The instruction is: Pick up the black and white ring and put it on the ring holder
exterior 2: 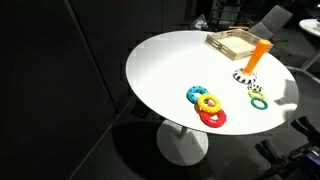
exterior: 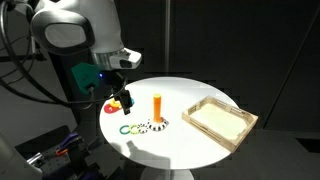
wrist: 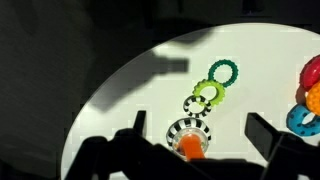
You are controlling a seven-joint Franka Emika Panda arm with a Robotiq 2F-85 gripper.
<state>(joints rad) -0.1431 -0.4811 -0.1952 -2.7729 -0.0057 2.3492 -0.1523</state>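
In the wrist view the 2 dark fingers [wrist: 268, 138] of the Robotiq gripper [exterior: 122, 99] stand wide apart at the bottom edge, holding nothing. Between them, closest in, shows the short upright orange cylindrical ring holder [wrist: 190, 149]. The small flat black and white striped ring [wrist: 187, 129] lies on the round white table [wrist: 130, 80] right at the foot of that peg. It sits beside the base.

Just past it lies a yellow-green toothed plastic ring [wrist: 205, 95], and touching that, farther on, a darker green toothed ring [wrist: 222, 71]. At the right edge are a blue ring [wrist: 300, 121] and a red one [wrist: 312, 75], both cut off by the frame.

In an exterior view these belong to a cluster of 3 overlapping rings, with a yellow ring [exterior 2: 208, 102] in its middle, well apart from the peg.

Farthest off in that same view, beyond the orange peg, a shallow light wooden tray [exterior 2: 232, 42] sits near the table rim.

In an exterior view the gripper hangs above the table near the red ring, to the side of the peg.
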